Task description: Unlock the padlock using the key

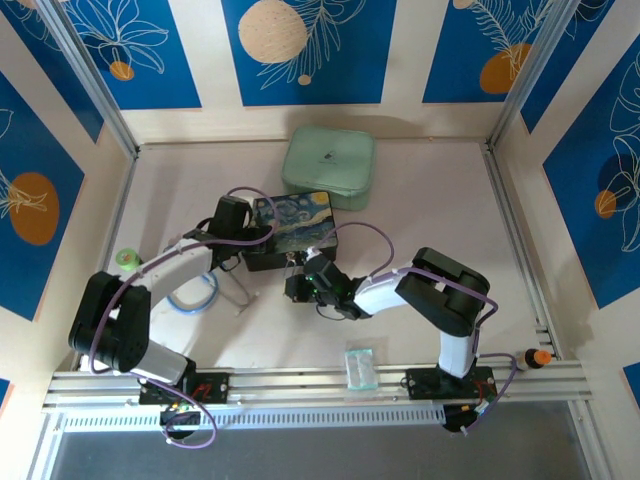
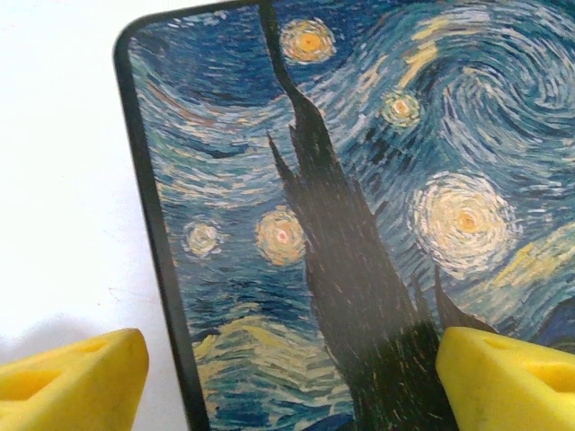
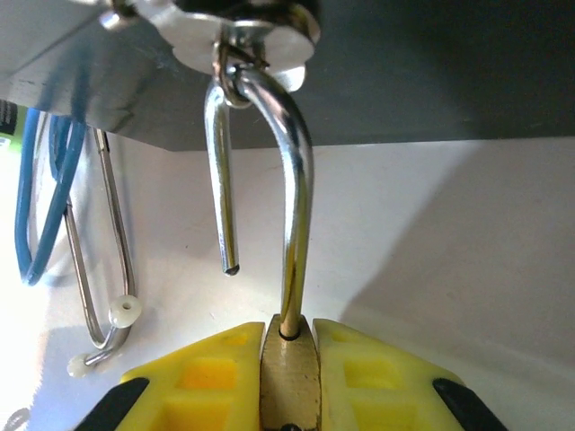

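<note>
While our right gripper (image 3: 289,346) clamps the padlock (image 3: 289,382), its shackle (image 3: 301,180), one leg free, runs straight ahead to the clasp (image 3: 238,31); our left gripper (image 2: 292,382) hangs open over the box (image 2: 377,180).

Bright, even light; soft shadows, glare on shackle (image 3: 292,197), wrist pics slightly blurred.
</note>
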Controlling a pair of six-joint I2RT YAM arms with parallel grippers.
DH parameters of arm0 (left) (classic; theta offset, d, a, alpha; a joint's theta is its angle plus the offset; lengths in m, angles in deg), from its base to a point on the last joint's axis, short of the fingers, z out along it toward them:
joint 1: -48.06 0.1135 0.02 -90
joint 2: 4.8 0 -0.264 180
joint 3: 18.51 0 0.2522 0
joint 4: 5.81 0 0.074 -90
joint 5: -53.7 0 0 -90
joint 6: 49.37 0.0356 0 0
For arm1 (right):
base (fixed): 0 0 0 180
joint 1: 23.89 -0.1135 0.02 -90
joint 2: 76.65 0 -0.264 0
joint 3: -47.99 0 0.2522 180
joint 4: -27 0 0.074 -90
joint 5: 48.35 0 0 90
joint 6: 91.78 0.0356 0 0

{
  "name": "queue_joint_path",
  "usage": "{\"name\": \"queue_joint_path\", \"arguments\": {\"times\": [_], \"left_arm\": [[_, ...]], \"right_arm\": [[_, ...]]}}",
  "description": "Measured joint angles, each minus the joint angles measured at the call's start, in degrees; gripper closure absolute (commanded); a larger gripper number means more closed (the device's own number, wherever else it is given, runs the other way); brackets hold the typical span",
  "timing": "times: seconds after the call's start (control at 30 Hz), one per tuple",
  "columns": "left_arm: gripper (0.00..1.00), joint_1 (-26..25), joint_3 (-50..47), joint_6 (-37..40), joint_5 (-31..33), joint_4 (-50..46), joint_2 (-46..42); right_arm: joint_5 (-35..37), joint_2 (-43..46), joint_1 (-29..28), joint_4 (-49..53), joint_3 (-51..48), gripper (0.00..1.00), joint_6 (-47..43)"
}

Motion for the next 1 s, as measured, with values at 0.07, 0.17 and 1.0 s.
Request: {"name": "queue_joint_path", "arguments": {"times": [0.07, 0.17, 1.0], "left_arm": [[0.05, -0.2, 0.5, 1.6, 1.2, -0.5, 0.0], [0.01, -0.7, 2.4, 4.9, 4.5, -2.4, 0.0], [0.07, -18.6, 4.7, 38.8, 18.6, -2.9, 1.6]], "right_arm": [[0.0, 0.0, 0.2, -1.8, -0.9, 0.84, 1.6], [0.0, -0.2, 0.2, -3.5, -1.5, 0.84, 3.8], [-1.1, -3.5, 1.1, -13.6, -3.1, 0.83, 15.3]]}}
